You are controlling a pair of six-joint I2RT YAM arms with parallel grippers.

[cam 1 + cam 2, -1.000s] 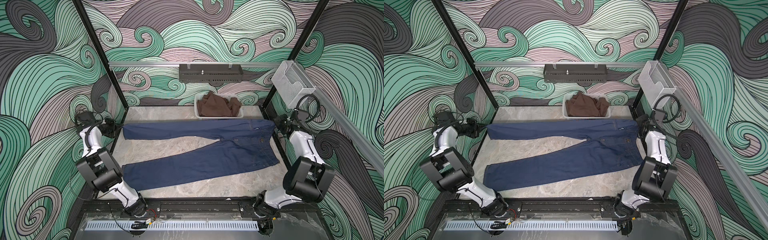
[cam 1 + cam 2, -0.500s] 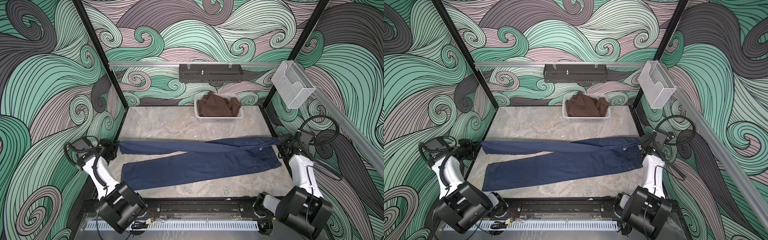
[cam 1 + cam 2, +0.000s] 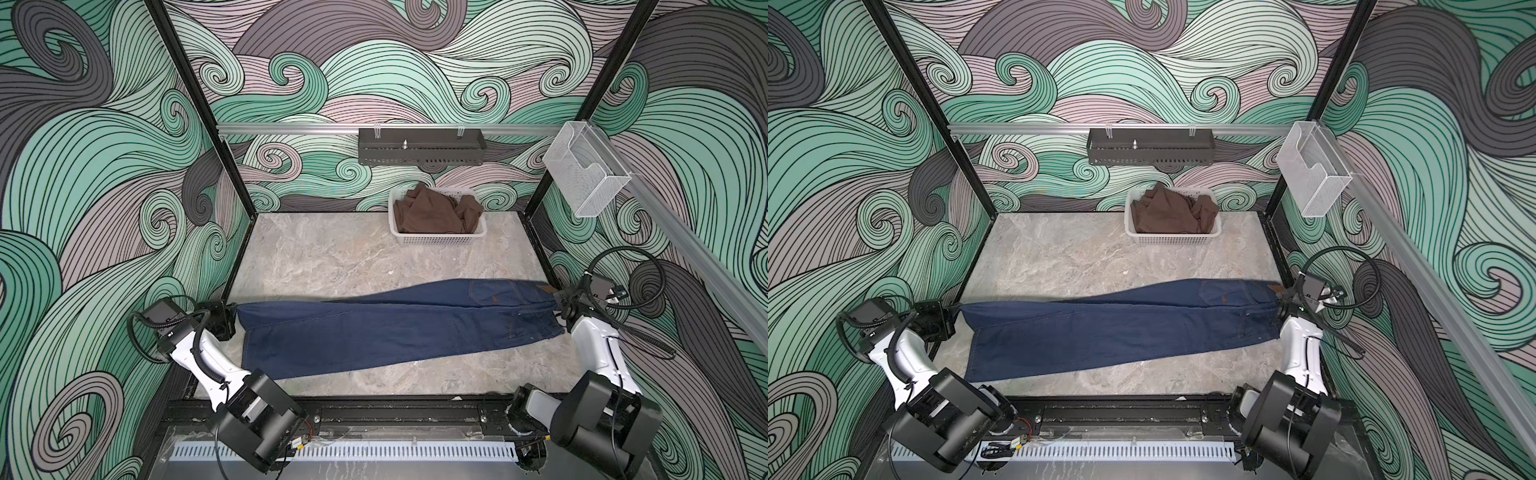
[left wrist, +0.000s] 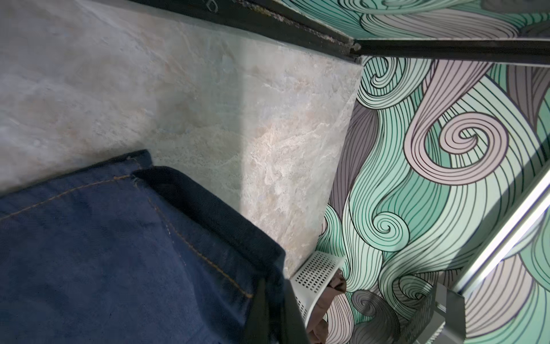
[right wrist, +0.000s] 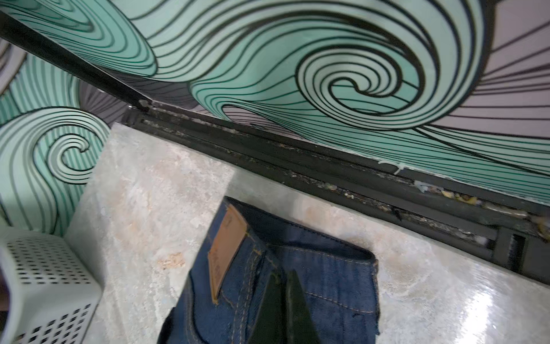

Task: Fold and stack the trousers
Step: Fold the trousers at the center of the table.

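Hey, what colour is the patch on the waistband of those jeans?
Tan brown. The waistband patch shows best in the right wrist view, against the dark blue jeans.

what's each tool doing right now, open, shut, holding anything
Left tool: shut on the trousers, at a leg hem.
Right tool: shut on the trousers, at the waistband.

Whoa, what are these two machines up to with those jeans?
Two robot arms are folding a pair of dark blue jeans lengthwise. The left gripper pinches a leg hem and the right gripper pinches the waistband, stretching the cloth across the table with one leg lying mostly over the other. At the back, a white basket holds a crumpled brown garment.
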